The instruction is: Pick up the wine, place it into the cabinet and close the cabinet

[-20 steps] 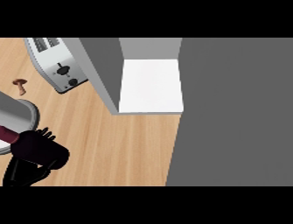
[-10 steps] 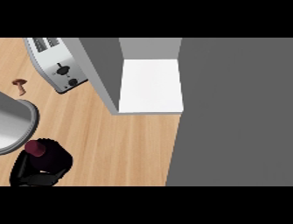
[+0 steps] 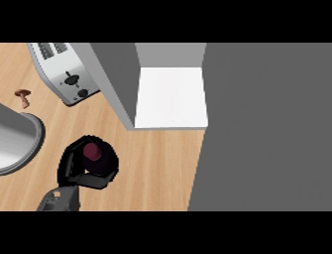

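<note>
A: Head view first. Where is the wine?

B: At lower left of the frame, the wine [image 3: 92,151] shows as a dark red round top, seen from straight above. The black hand [image 3: 81,171] comes up from the bottom edge, and its fingers curl right round the bottle, so most of the glass is hidden.

A: Which hand is it?

B: Only one forearm shows, so I cannot tell. The other hand is out of the frame.

A: Why hold it upright like that?

B: My guess is that an upright bottle can be set straight down on the cabinet's white shelf [image 3: 170,96], which lies open at upper centre, well apart from the hand.

A: And the rest?

B: A toaster [image 3: 64,74] and a small brown mushroom [image 3: 24,96] sit at upper left on the wooden tabletop [image 3: 154,163]. A grey pot [image 3: 4,134] stands just left of the hand. The cabinet's grey door [image 3: 117,82] stands open, not yet closed.
</note>
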Controlling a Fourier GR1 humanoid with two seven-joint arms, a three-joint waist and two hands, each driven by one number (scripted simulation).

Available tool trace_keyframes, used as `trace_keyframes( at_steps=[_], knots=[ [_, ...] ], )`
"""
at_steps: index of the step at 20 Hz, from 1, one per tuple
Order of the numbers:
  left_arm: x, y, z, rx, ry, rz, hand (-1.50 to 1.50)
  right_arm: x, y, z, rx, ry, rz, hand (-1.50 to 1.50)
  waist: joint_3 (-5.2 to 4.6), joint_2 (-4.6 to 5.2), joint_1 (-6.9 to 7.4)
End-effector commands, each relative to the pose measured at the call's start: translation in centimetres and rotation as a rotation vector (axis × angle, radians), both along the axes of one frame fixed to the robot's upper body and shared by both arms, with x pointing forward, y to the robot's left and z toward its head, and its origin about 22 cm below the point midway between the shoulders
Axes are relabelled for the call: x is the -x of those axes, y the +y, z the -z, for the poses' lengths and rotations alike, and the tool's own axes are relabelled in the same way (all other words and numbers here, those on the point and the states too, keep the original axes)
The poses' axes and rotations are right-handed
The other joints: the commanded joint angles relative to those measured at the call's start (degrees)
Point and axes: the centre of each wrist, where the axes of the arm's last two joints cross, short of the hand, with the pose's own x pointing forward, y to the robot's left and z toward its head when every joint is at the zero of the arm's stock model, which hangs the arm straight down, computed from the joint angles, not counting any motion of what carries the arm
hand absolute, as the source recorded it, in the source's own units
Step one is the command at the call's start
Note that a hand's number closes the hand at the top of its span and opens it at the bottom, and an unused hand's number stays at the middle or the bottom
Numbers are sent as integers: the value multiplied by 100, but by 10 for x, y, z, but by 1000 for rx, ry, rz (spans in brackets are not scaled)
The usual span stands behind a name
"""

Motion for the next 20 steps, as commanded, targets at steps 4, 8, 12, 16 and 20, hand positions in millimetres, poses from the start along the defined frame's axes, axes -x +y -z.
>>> trace_keyframes(
  at_steps=[4, 8, 12, 16, 20],
  knots=[
    [-34, -41, -47, 12, -144, 33, 150, 17, -10, 7, -16, 31, -69, -150, 7, -3, 51],
    [-15, -78, -59, 50, -152, 94, 150, 25, -6, 2, -15, 30, -69, -150, 2, -25, 25],
    [-13, -98, -98, 107, -141, 159, 150, 27, -7, 6, -12, 44, -72, -150, 5, -36, 41],
    [-20, -124, -151, 154, -112, 169, 150, 17, -6, -2, -1, 38, -64, -150, 2, -21, 27],
    [-23, -151, -179, 137, -142, 123, 150, 21, -8, 0, -18, 45, -78, -150, 1, -5, -24]
  ],
)
